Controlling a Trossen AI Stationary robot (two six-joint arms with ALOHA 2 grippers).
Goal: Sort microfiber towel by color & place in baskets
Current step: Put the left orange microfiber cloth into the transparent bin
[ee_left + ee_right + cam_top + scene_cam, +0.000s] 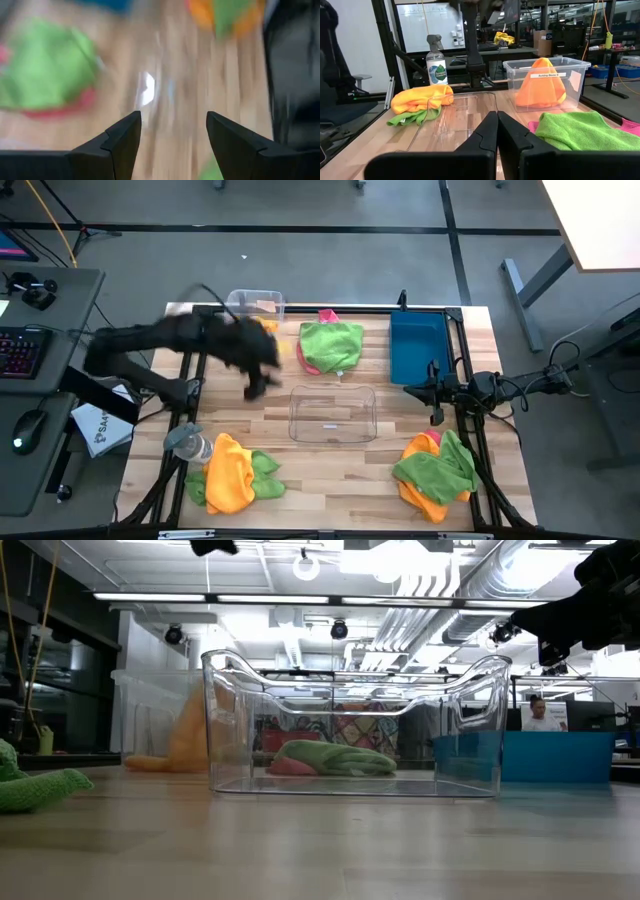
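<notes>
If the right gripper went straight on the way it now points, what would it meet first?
Probably the left arm: the shut right gripper points toward it, over the empty clear basket in the table's middle. Depth is hard to judge.

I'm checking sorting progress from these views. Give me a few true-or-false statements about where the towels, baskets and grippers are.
1. The clear basket at mid-table holds an orange towel. False: it is empty.
2. An orange towel sits in the far clear basket. True.
3. The blue basket holds a green towel. False: no towel shows in it.
4. The left gripper is open and holds nothing. True.
5. The right gripper is shut. True.
6. The spray bottle lies inside a basket. False: it stands on the table.
</notes>
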